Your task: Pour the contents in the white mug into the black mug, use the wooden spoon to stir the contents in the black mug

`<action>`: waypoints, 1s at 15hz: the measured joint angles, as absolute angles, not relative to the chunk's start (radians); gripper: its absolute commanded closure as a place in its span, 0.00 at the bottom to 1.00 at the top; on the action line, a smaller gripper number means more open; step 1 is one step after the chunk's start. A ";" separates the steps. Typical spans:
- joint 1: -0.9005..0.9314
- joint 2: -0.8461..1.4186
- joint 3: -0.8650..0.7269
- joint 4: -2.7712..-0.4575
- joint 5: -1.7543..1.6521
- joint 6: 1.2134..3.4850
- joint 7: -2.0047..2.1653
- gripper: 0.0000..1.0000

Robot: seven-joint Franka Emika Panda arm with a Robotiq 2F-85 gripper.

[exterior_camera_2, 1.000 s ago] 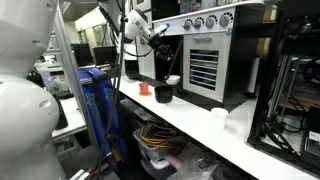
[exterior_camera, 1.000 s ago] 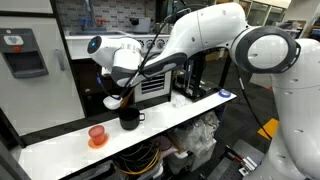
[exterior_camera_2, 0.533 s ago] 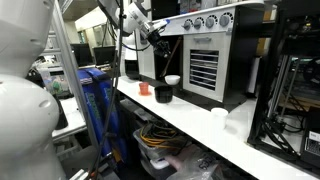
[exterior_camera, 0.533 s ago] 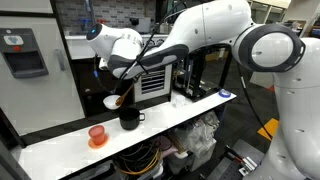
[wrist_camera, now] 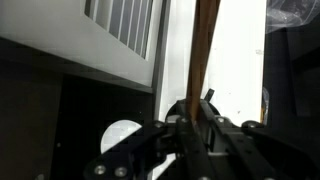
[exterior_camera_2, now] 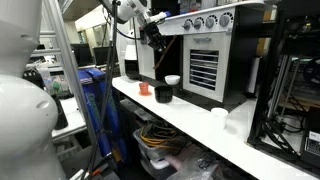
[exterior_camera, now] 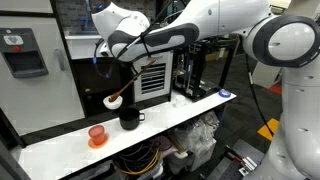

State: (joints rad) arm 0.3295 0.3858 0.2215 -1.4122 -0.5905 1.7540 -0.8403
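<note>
Slanted spoon (wrist_camera: 205, 60); white bowl (exterior_camera_2: 172, 80) beside black mug (exterior_camera_2: 164, 94)

White glossy arm (exterior_camera: 215, 15), rounded bulbous links, black cable (exterior_camera: 165, 38) along forearm.

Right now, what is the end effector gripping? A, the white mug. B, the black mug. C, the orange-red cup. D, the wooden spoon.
D: in the wrist view the end effector is closed on the handle of the wooden spoon, while in an exterior view the white mug, black mug and orange-red cup stand apart from it on the counter.
</note>
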 measured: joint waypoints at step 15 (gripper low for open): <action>0.149 0.007 0.137 -1.793 -0.244 1.903 -0.796 0.96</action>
State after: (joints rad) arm 0.1488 0.0074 0.1371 -1.7931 -0.2438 1.9033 -0.7955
